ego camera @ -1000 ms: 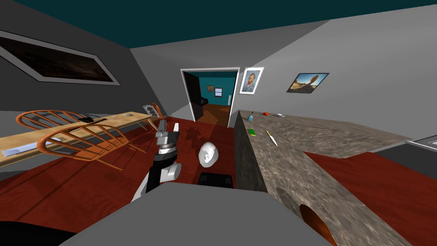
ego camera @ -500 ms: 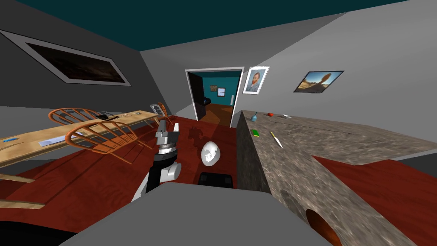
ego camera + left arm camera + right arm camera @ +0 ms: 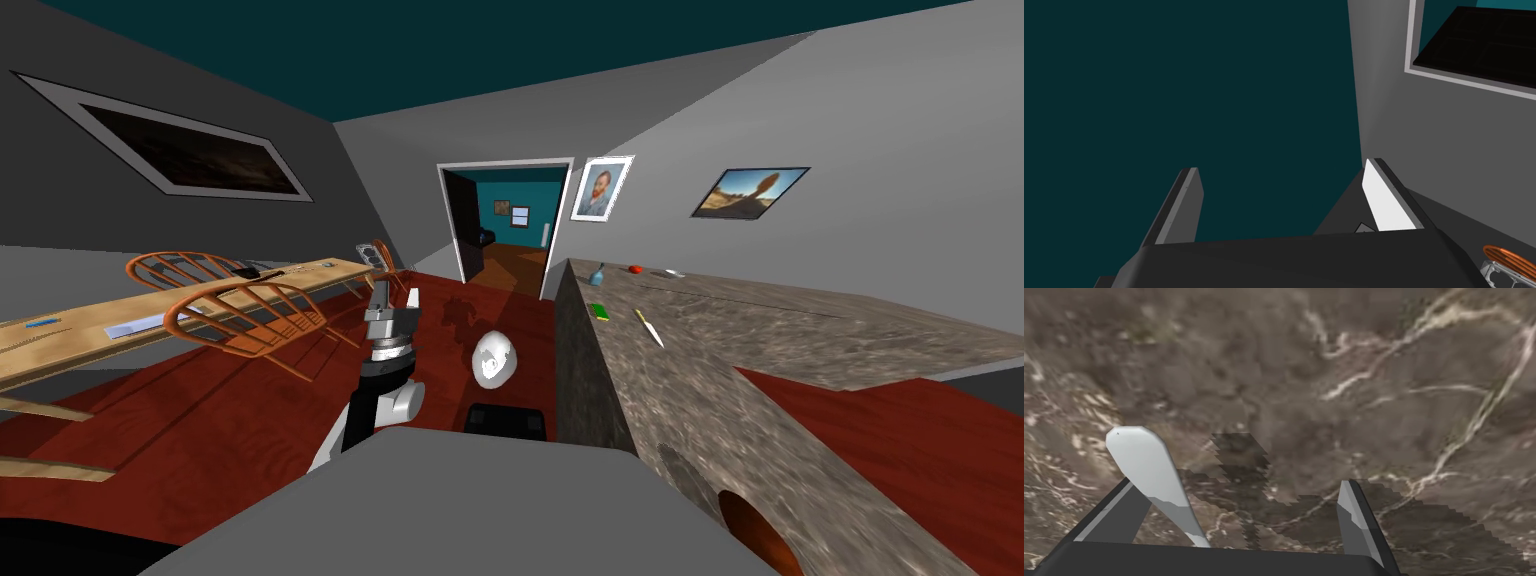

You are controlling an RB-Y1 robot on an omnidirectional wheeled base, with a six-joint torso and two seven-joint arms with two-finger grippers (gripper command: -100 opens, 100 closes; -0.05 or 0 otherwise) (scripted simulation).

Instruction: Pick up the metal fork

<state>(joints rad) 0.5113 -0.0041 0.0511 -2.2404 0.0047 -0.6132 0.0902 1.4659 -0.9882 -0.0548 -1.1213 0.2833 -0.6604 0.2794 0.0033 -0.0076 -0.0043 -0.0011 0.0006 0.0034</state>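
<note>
A long brown marbled counter (image 3: 700, 330) runs along my right. On it lie a slim utensil with a yellow handle and pale blade (image 3: 648, 327), a green block (image 3: 600, 311), a small blue bottle (image 3: 597, 272), a red thing (image 3: 634, 268) and a small pale grey piece (image 3: 673, 272), too small to name. My left gripper (image 3: 396, 292) is raised in front of my chest, open and empty (image 3: 1283, 166). My right gripper (image 3: 1236, 483) is open, close against a brown marbled surface. A pale rounded blade shape (image 3: 1144, 463) lies by one finger; what it is I cannot tell.
A long wooden table (image 3: 200, 310) with small flat items stands on my left, with wooden spindle-back chairs (image 3: 250, 315) along it. Red wood floor (image 3: 200, 420) lies between table and counter. An open doorway (image 3: 505, 225) is straight ahead. A round brown thing (image 3: 750, 525) sits at the counter's near end.
The whole head view has shifted: table and chairs now sit differently at the left and the doorway is a little further right, so I have turned or moved. Both arms keep their pose.
</note>
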